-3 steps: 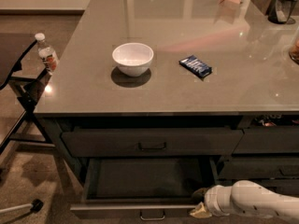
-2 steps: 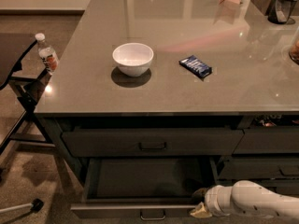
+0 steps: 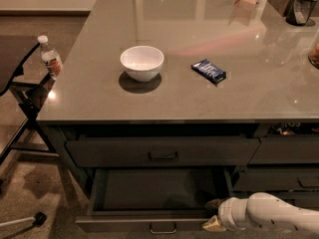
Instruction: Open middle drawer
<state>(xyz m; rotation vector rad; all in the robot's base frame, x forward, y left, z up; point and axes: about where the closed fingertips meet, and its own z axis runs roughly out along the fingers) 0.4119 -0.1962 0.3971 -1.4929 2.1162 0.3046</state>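
The middle drawer point(image 3: 149, 190) is pulled out below the counter, and its plain dark grey interior shows. Its front point(image 3: 124, 225) lies near the bottom edge of the view, with a small loop handle point(image 3: 163, 228) at its centre. My gripper point(image 3: 212, 215) sits at the right end of that front, at the drawer's rim. The white arm point(image 3: 269, 214) reaches in from the lower right. Above it, the upper wide drawer point(image 3: 162, 152) is pushed in, and its handle point(image 3: 163, 156) is in plain sight.
On the grey countertop point(image 3: 199, 93) stand a white bowl point(image 3: 142, 62) and a blue packet point(image 3: 209, 70). A chair frame point(image 3: 20, 98) with a water bottle point(image 3: 51, 59) is at the left. Narrower drawers point(image 3: 284, 151) are at the right.
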